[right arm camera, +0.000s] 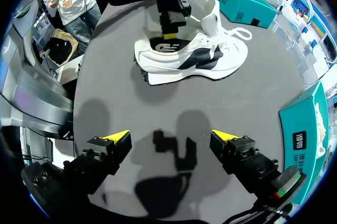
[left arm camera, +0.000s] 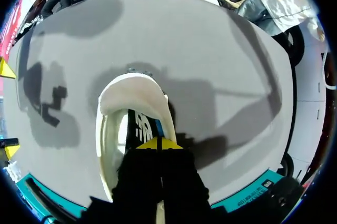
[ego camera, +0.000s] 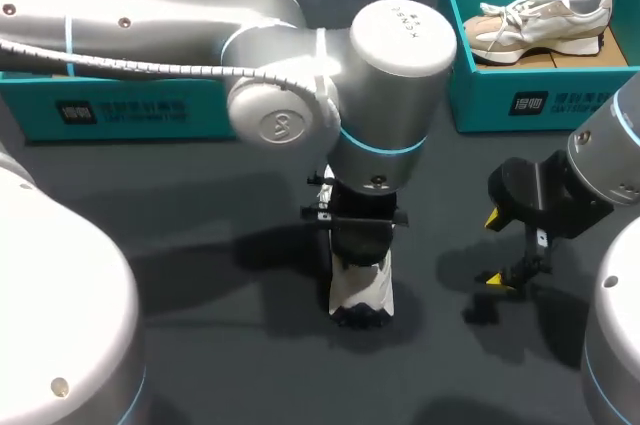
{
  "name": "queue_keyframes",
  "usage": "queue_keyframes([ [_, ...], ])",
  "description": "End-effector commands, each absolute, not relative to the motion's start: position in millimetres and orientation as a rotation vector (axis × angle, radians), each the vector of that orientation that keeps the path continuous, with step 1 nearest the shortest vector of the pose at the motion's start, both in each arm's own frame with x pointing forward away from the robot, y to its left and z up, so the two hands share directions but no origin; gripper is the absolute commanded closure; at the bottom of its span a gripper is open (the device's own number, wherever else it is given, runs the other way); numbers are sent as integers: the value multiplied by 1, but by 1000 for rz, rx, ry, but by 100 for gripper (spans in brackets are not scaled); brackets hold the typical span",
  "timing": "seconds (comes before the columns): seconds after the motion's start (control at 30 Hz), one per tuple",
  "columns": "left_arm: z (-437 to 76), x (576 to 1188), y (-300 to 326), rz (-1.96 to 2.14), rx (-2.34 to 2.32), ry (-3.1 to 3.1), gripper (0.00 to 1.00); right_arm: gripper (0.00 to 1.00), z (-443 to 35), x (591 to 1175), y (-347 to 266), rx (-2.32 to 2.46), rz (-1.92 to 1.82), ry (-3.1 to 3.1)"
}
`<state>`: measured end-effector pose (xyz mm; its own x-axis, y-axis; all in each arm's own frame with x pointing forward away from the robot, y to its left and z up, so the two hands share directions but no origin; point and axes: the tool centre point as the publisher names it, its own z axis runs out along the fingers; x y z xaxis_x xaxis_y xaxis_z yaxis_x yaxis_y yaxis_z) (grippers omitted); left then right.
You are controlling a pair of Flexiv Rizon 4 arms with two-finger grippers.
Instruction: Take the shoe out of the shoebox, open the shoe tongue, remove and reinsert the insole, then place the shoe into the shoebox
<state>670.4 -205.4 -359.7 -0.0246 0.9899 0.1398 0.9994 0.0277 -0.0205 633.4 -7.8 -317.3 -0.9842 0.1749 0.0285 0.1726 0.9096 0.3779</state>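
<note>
- Fingers [left arm camera: 149, 145] of the left gripper [left arm camera: 158, 145] are pressed together, yellow tips meeting, dipped into the mouth of the white shoe [ego camera: 362, 290] just inside its collar [left arm camera: 131, 84].
- Right under those tips sits the black insole [left arm camera: 138, 121]. I cannot tell whether its edge is actually caught between them.
- That shoe stands upright on the dark table [ego camera: 200, 245], around the centre, with its studded sole end pointing to 6 o'clock in the head view.
- Judging by this, the step in hand is getting the insole out, and the grip needs confirming first. If only air is pinched, part the tips slightly and go deeper at the collar end.
- Best pull, I'd say: peel up and back along the shoe's length, slowly, so the insole bends free instead of dragging the whole shoe off the table.
- Over at 3 o'clock from the shoe, the right gripper [right arm camera: 171, 138] hangs above the table with fingers spread wide and nothing between them. It is well placed to come in and steady the shoe's side.
- Risk worth watching: an unbraced shoe tips or lifts with the insole.
- Farther off at 1 o'clock, a teal shoebox [ego camera: 480, 95] holds a second, beige shoe [ego camera: 540, 20].
- Another teal box [ego camera: 120, 105] lies at 10 o'clock, its inside hidden by the left arm.
</note>
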Motion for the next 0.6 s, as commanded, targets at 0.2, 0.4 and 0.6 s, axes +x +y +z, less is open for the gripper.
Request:
queue_keyframes([
  [0.2, -396, 672, -210, -195, -2018, -2146, 100, 0, -317, 631, -8, 279, 603, 3061],
  [0.4, -411, 675, -208, -110, -1984, -2212, 100, 0, -317, 631, -8, 279, 603, 3061],
  [0.6, -408, 678, -213, 21, -1963, -2321, 100, 0, -317, 631, -8, 279, 603, 3061],
])
